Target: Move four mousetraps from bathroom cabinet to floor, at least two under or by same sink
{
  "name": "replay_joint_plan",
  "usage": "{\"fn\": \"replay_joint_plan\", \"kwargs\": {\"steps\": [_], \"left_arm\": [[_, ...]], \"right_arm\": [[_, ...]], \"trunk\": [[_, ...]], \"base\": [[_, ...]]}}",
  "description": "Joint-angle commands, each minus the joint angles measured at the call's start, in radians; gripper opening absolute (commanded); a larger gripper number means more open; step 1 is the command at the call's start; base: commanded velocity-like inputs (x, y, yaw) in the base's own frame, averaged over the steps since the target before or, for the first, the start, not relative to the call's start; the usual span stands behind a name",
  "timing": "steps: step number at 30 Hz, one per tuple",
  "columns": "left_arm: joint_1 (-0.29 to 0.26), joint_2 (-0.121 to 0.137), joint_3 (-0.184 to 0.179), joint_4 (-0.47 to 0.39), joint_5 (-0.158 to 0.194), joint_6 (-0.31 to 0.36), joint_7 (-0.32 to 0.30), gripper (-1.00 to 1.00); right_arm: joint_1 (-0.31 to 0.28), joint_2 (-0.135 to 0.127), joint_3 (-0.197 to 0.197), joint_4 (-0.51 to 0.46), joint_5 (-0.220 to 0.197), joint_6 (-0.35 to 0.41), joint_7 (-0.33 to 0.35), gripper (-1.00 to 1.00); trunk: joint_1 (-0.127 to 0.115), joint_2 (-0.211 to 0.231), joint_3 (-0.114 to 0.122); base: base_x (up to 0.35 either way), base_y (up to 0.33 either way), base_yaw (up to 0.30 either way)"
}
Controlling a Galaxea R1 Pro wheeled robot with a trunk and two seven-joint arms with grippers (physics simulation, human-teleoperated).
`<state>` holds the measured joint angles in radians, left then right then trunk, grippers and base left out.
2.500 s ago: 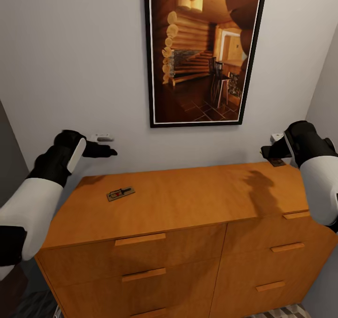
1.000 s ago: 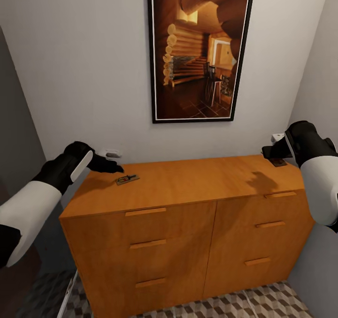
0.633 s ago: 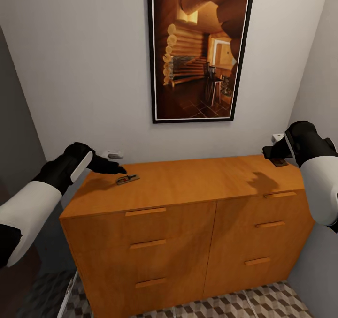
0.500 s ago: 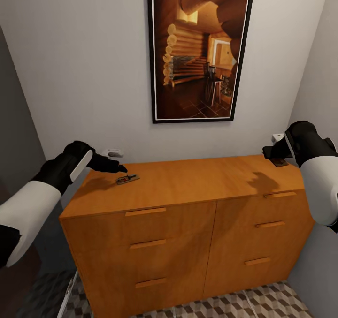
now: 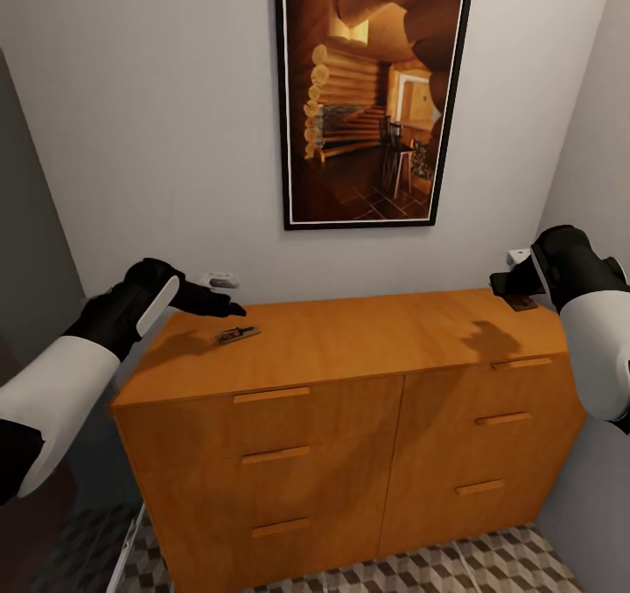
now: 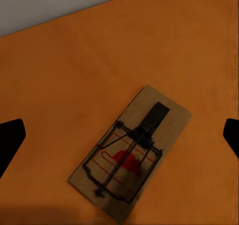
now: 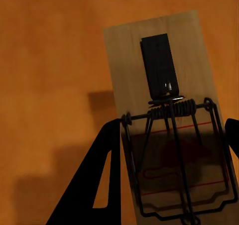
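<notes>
One mousetrap [image 5: 237,334] [image 6: 132,155], a small wooden board with dark wire and a red mark, lies flat at the left end of the orange-brown cabinet [image 5: 350,348] top. My left gripper [image 5: 238,296] [image 6: 122,135] hovers open just above it, one finger on each side and apart from it. Over the cabinet's back right corner my right gripper [image 5: 506,278] [image 7: 174,128] is shut on another mousetrap [image 5: 521,303] [image 7: 169,125], with a black finger [image 7: 102,185] against its long edge. The drawers are closed. A strip of the cube-patterned bathroom floor [image 5: 499,567] lies in front of the cabinet.
A tall framed picture [image 5: 372,94] hangs on the grey wall behind the cabinet. A side wall [image 5: 586,164] stands close on the right and a darker wall [image 5: 31,226] on the left, so the cabinet sits in a narrow recess.
The view pulled back from the cabinet after the oldest frame. Over the last second my left gripper slid right, over the lying mousetrap. The right arm held still.
</notes>
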<state>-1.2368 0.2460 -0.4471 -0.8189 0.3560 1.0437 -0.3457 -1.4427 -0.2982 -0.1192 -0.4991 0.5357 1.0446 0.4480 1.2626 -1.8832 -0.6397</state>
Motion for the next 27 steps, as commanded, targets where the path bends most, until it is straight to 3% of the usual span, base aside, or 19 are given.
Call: {"fn": "replay_joint_plan", "kwargs": {"steps": [1, 6, 11, 19, 27], "left_arm": [[-0.001, -0.003, -0.003, -0.002, -0.009, 0.001, -0.009, 1.0], [-0.001, -0.031, -0.01, -0.006, -0.01, 0.002, -0.01, 1.0], [-0.013, -0.044, -0.056, -0.007, -0.009, 0.003, -0.019, 1.0], [-0.097, -0.047, -0.128, 0.002, -0.004, 0.003, -0.06, 1.0], [-0.11, -0.044, -0.144, 0.018, -0.005, 0.003, -0.069, 1.0]], "right_arm": [[-0.001, 0.001, -0.005, -0.001, 0.009, 0.003, 0.009, -1.0], [-0.001, 0.001, -0.005, -0.001, 0.009, 0.003, 0.008, -1.0], [-0.001, 0.0, -0.005, -0.001, 0.009, 0.003, 0.008, -1.0], [-0.001, 0.0, -0.005, -0.001, 0.009, 0.003, 0.009, -1.0], [-0.001, 0.001, -0.005, -0.001, 0.009, 0.003, 0.012, -1.0]], "trunk": [[0.0, -0.001, -0.001], [0.0, -0.001, -0.001], [0.0, -0.001, -0.001], [0.0, -0.001, -0.001], [0.0, -0.001, -0.001]], "base": [[0.0, 0.0, 0.0], [0.0, 0.0, 0.0], [0.0, 0.0, 0.0], [0.0, 0.0, 0.0], [0.0, 0.0, 0.0]]}}
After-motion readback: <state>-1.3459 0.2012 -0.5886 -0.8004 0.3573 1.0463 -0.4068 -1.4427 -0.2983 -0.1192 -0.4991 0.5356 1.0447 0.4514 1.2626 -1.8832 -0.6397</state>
